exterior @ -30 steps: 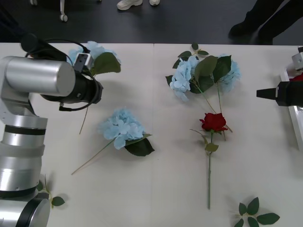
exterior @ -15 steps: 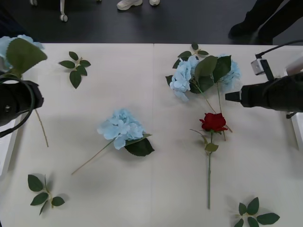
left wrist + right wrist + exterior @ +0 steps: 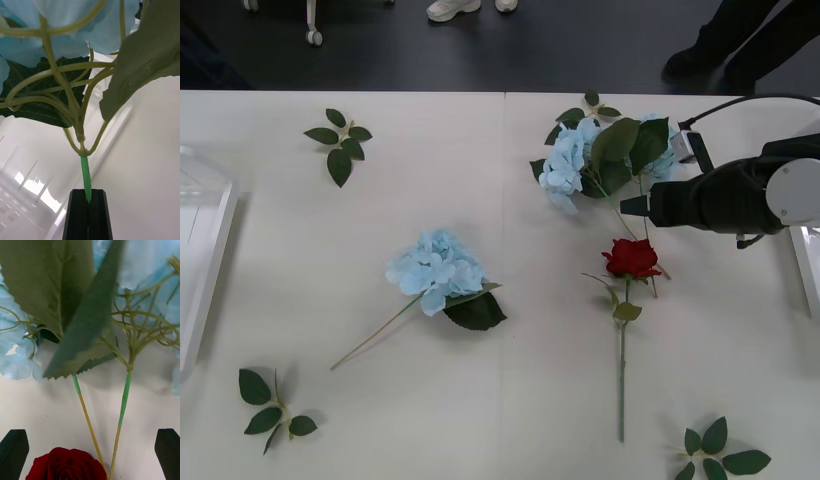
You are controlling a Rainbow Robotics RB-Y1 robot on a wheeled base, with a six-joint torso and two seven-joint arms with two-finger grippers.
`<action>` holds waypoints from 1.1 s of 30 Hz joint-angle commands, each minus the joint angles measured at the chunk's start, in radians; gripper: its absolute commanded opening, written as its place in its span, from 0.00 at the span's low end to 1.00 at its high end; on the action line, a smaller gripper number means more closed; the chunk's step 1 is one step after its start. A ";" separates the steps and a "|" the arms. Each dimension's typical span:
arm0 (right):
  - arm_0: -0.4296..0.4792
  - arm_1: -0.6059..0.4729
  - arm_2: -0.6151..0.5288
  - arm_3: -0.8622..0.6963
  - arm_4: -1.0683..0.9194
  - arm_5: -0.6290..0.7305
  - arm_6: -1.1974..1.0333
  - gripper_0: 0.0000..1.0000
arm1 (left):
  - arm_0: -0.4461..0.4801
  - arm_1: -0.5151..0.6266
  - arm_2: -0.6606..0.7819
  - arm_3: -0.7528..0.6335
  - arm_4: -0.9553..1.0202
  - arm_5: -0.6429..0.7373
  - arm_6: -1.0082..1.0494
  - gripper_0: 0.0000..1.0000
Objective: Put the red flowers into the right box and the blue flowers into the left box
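Now the left gripper's (image 3: 89,210) black fingers pinch the thin green stem of a fluffy pale-blue flower (image 3: 56,33), probably over the white left box (image 3: 200,240). The right gripper (image 3: 632,207), fingers apart, hovers above the stems of two pale-blue flowers, just beyond the small red rose (image 3: 632,257). Its stem runs near-to-far on the white counter (image 3: 480,400), bloom far.

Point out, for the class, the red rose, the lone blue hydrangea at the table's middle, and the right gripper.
red rose (image 3: 632,257), front view, on its bloom.
lone blue hydrangea (image 3: 435,268), front view, on its petals.
right gripper (image 3: 632,207), front view, at its fingertips.
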 commanded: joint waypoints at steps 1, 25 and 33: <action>-0.019 -0.006 -0.004 -0.012 0.028 -0.003 -0.085 0.99 | -0.006 0.041 0.047 0.113 0.024 -0.109 0.016 0.00; -0.091 0.044 0.131 0.070 0.189 -0.036 -0.349 0.99 | -0.086 0.115 0.077 0.737 0.168 -0.571 -0.386 0.00; -0.123 0.060 0.131 0.099 0.191 -0.039 -0.367 0.99 | -0.092 0.113 0.060 0.739 0.177 -0.575 -0.406 0.63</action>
